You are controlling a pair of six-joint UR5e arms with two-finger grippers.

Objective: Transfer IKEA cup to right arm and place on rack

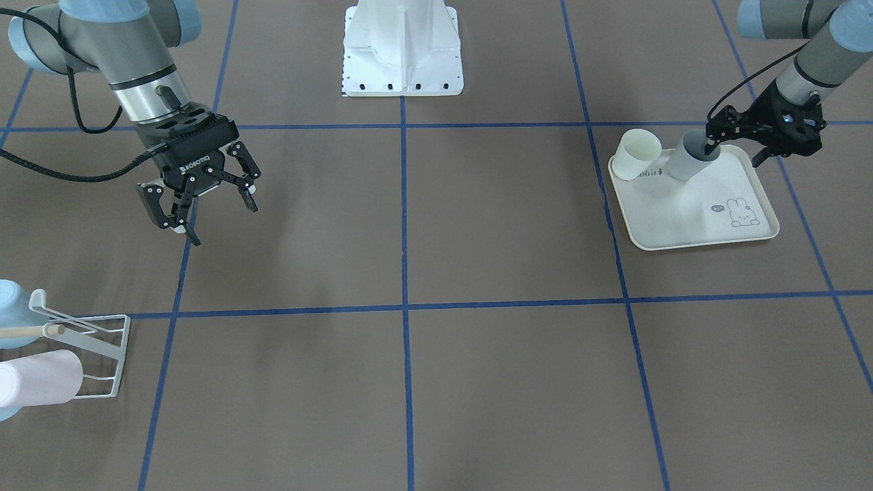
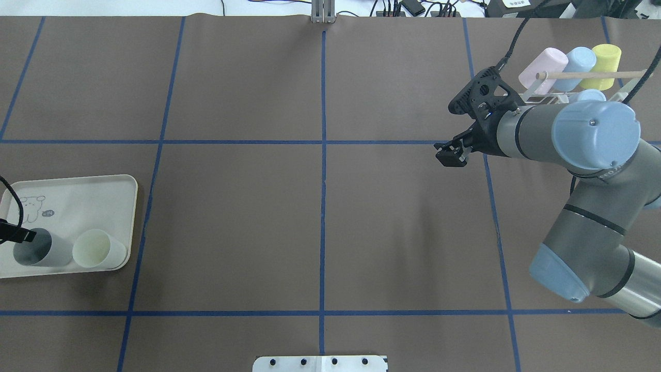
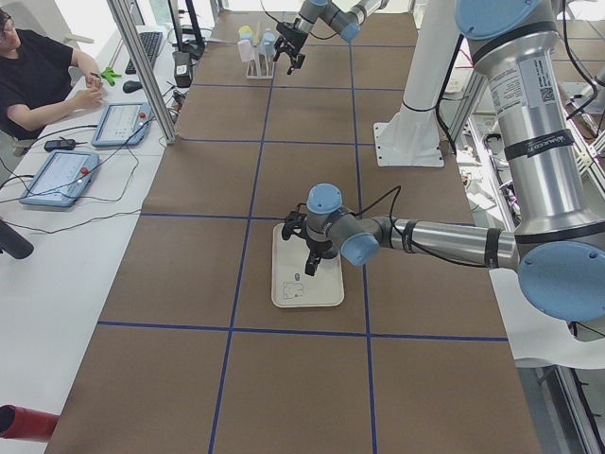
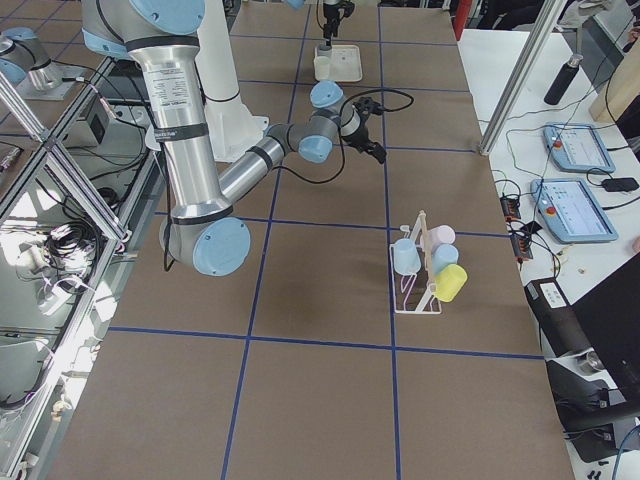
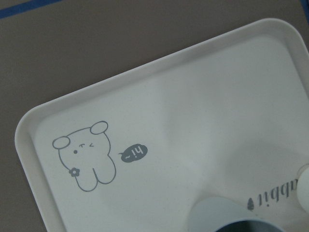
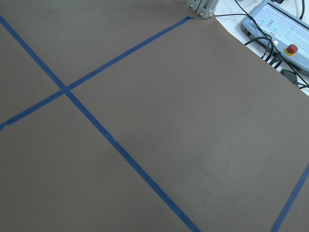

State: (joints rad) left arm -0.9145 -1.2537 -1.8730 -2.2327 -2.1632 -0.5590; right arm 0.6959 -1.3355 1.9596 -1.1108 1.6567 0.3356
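A grey cup (image 1: 687,161) stands on the cream rabbit-print tray (image 1: 689,221), with a cream cup (image 1: 635,155) beside it. My left gripper (image 1: 733,149) is open at the grey cup's rim. One finger dips into the cup's mouth and the other is outside it. In the overhead view the grey cup (image 2: 38,249) is at the far left, with only a tip of the left gripper (image 2: 15,235) showing. My right gripper (image 1: 204,204) hangs open and holds nothing, near the white wire rack (image 2: 547,95).
The rack (image 1: 102,348) carries pink, blue and yellow cups (image 2: 604,59) under a thin wooden rod (image 2: 594,75). The robot's white base (image 1: 402,51) stands at mid table. Blue tape lines cross the brown table. A person sits at a side desk (image 3: 43,80).
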